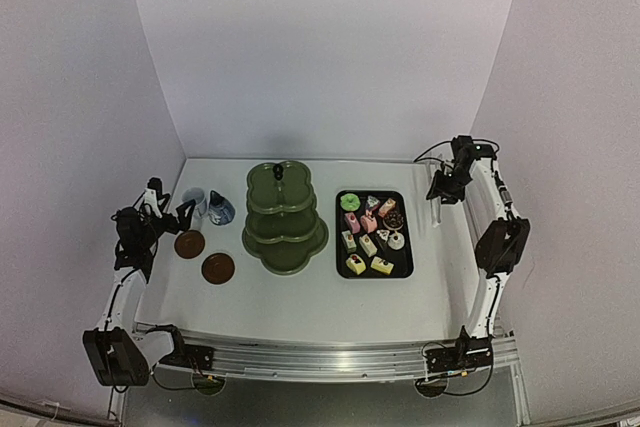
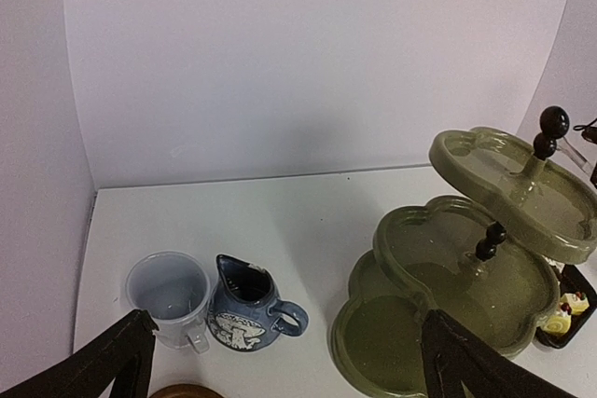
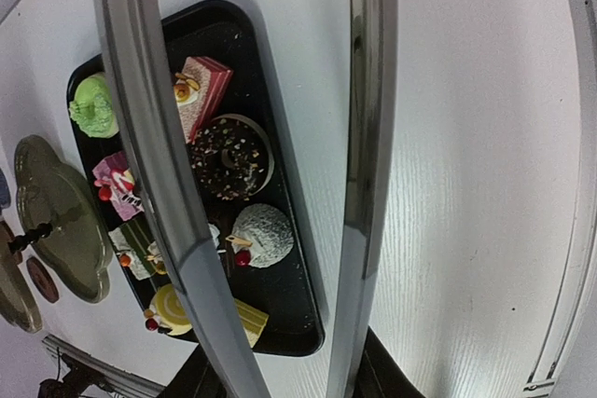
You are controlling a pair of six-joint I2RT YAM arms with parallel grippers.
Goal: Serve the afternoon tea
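Right wrist view: right gripper (image 3: 289, 376) clamps the tongs (image 3: 364, 137), cakes (image 3: 229, 157) at eleven o'clock, this arm nearer.

You'll find the stand (image 1: 285, 217) in the middle of the desk (image 1: 310, 309), with the tray (image 1: 410, 247) of cakes (image 1: 368, 232) just right of it. Left of it, the cup (image 1: 194, 201) sits beside the pot (image 1: 220, 209), with two saucers (image 1: 189, 244) in front.

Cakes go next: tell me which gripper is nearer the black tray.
Right. The right gripper, holding tongs, hangs beyond the far right corner of the tray; the left gripper sits past the stand, by the cup.
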